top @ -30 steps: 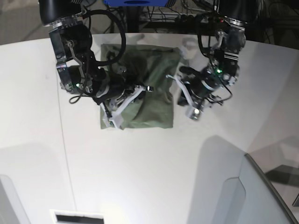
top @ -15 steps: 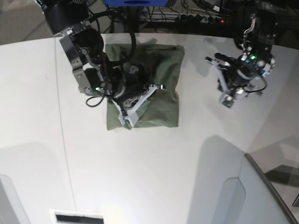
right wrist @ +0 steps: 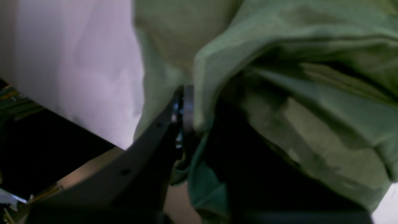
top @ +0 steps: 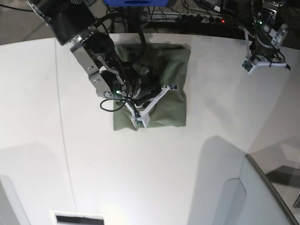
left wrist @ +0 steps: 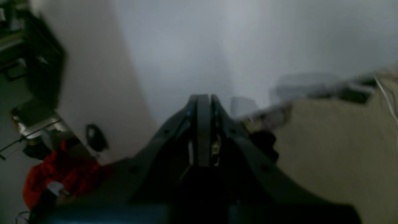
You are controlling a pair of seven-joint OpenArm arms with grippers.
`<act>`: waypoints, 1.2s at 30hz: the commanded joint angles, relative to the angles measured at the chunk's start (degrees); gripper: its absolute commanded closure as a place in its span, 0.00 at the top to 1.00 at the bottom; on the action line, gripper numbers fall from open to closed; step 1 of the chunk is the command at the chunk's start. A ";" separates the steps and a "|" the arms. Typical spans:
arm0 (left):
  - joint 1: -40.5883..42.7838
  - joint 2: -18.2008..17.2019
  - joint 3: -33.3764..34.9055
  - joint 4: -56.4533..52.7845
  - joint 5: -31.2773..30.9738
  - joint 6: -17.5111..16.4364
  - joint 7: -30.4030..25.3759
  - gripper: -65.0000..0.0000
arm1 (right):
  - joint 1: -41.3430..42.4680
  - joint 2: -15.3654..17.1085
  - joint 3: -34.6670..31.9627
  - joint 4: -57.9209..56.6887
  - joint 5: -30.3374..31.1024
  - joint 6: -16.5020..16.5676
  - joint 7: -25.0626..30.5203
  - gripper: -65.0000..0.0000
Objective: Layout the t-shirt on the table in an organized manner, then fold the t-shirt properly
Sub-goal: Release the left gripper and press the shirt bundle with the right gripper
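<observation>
I read the big white matte desk [top: 154, 168] as carrying a job that is nearly finished: the olive-green soft cotton t-shirt [top: 171, 105] already lies as a compact, roughly square folded bundle near the middle of the far edge of the desk, so the laying-out looks done and I judge the folding to be in its last stage. What seems left is settling the near left corner of the bundle, letting go and tidying any loose layer; I cannot see sleeves or collar, so I cannot vouch for how neat the inner folds are. My right arm reaches from the far left side down over the bundle, its wrist low on the cloth, and the right fingers [right wrist: 186, 112] are clamped on a folded edge of the t-shirt, green fabric bunched around them in the right wrist view. My left arm is drawn up near the far right corner of the desk, well apart from the shirt, and the left fingers [left wrist: 202, 124] are pressed together on nothing, pointing out over bare desk.
</observation>
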 commanded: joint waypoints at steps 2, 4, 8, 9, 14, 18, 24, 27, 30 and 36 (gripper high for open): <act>0.05 -0.81 -0.37 1.02 1.27 0.73 -0.35 0.00 | 1.38 -0.59 -0.58 0.65 0.55 0.28 1.70 0.02; 0.22 -0.81 -0.37 1.02 1.27 0.73 -0.35 0.00 | 1.47 -0.50 -1.72 0.56 0.55 0.28 2.49 0.04; 0.14 -0.81 -0.37 1.11 1.27 0.73 -0.35 0.00 | 1.29 -0.85 -2.43 0.56 0.72 0.28 2.57 0.19; -0.04 -0.81 -0.37 1.11 1.27 0.73 -0.35 0.00 | 1.29 -1.29 -2.34 0.56 0.72 0.28 2.57 0.25; 0.05 -0.81 -0.37 1.02 1.27 0.73 -0.35 0.00 | 1.12 -1.73 -2.60 0.56 0.72 0.28 2.57 0.51; -0.13 -0.81 -0.54 1.02 1.27 0.73 -0.26 0.00 | 1.20 -1.82 -2.69 0.56 0.90 0.37 2.57 0.52; -0.48 -0.98 -0.72 1.02 1.27 0.73 -0.26 0.00 | 1.47 -3.14 -3.48 0.65 0.90 1.78 2.05 0.52; -1.80 -0.98 -0.72 1.02 1.27 0.73 0.00 0.00 | 2.00 -3.31 -6.12 0.56 0.99 7.14 2.31 0.52; -1.97 -1.07 -0.81 1.02 1.27 0.73 0.00 0.00 | 2.26 -3.49 -6.38 0.56 0.99 10.22 2.31 0.52; -2.76 -1.07 -0.72 0.93 1.27 0.73 0.00 0.00 | 3.58 -4.54 -6.47 0.47 0.99 19.71 2.40 0.52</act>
